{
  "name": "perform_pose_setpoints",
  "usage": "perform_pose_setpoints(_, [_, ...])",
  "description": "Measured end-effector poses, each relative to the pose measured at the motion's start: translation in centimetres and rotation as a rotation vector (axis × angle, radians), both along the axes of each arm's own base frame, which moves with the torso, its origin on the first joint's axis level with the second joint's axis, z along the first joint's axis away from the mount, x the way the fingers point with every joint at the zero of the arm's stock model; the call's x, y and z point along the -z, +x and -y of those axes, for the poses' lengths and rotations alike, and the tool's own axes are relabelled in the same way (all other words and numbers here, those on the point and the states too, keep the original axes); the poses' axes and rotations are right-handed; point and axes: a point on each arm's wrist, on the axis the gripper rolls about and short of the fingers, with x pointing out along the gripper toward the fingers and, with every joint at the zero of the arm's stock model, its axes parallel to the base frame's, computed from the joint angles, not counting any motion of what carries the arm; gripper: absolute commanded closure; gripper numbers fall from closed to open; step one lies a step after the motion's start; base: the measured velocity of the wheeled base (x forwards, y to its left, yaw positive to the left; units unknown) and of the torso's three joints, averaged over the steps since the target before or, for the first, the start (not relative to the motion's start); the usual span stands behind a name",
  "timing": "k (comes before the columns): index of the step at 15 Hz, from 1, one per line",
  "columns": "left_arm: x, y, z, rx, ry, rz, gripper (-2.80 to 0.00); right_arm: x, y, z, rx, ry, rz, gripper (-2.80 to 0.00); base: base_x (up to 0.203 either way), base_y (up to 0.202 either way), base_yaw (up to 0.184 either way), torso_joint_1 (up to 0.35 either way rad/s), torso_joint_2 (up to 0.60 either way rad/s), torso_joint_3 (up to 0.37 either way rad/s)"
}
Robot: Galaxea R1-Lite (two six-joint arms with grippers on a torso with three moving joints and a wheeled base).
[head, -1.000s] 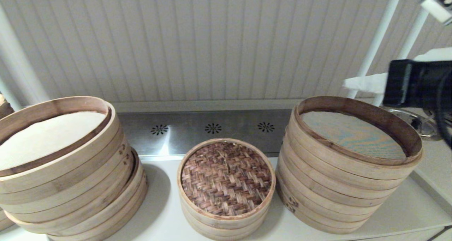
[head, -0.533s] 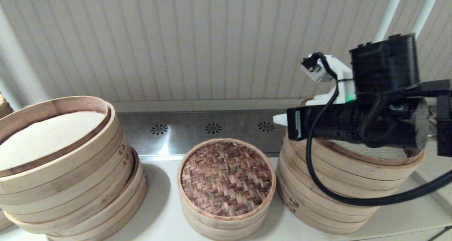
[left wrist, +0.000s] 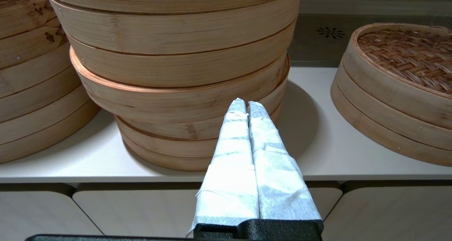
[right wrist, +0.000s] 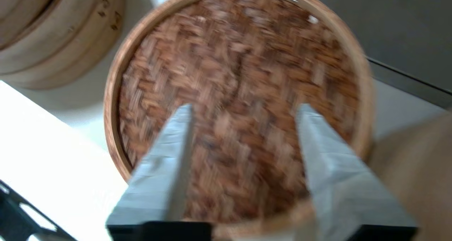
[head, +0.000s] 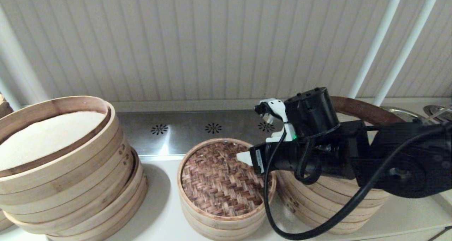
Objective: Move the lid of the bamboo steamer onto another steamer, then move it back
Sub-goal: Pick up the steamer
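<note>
The bamboo steamer lid (head: 219,179), dark herringbone weave in a pale rim, lies on a low basket in the middle of the counter. My right gripper (head: 247,158) hangs open just above the lid's right part. In the right wrist view its two wrapped fingers (right wrist: 169,156) straddle the lid's weave (right wrist: 243,75) with nothing between them. My left gripper (left wrist: 246,105) is shut and empty, parked off the counter's front edge, pointing at the leaning stack (left wrist: 176,75). No open short basket with a white liner is in view.
A wide leaning stack (head: 70,174) with a cream liner stands at the left. A tall stack (head: 317,205) stands at the right, under my right arm. A steel strip with vent holes (head: 212,128) runs behind. Another stack (left wrist: 28,75) is further left.
My right arm has swung in from the far right and come down over the lid. The lid and the stacks have not moved.
</note>
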Motion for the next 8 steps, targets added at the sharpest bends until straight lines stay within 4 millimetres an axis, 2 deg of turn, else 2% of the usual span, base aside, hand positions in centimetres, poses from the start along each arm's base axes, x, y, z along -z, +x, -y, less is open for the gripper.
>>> perform_pose_setpoints(4, [0.0, 0.0, 0.0, 0.000, 0.000, 0.000, 0.00, 2.0, 0.4, -2.4, -0.038, 0.050, 0.070, -2.80, 0.000, 0.000, 0.000, 0.000, 0.00, 0.000])
perform_pose_setpoints(8, [0.0, 0.0, 0.0, 0.000, 0.000, 0.000, 0.00, 4.2, 0.7, -3.7, -0.051, 0.007, 0.038, -2.80, 0.000, 0.000, 0.000, 0.000, 0.00, 0.000])
